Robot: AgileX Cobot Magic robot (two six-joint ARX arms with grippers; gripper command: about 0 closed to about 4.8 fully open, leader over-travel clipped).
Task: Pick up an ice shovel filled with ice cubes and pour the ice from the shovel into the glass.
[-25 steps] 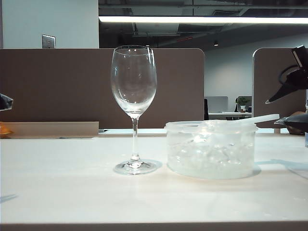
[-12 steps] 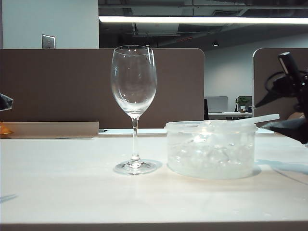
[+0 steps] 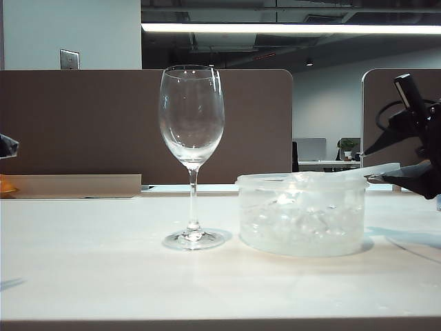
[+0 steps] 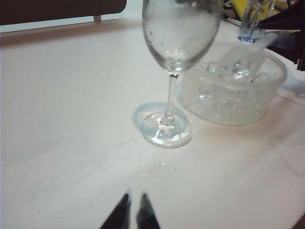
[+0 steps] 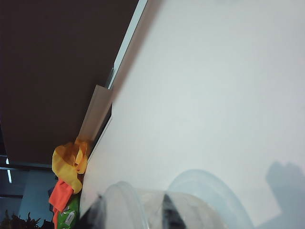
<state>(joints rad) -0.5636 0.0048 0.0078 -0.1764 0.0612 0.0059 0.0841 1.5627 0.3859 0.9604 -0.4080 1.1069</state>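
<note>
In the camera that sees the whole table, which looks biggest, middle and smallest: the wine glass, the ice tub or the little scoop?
1. Glass: tallest.
2. Tub: wider but lower, so close to the glass overall.
3. Ice shovel: smallest; only its thin handle shows clearly, by the right gripper.

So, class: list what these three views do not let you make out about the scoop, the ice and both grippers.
- Ice shovel: exterior view, blade hidden by the tub rim.
- Ice cubes: count unclear, blurred through plastic.
- Right gripper: contact with handle unclear; wrist view cropped.
- Left gripper: only tips show at frame edge.
- Glass: rim cut off, left wrist view.
</note>
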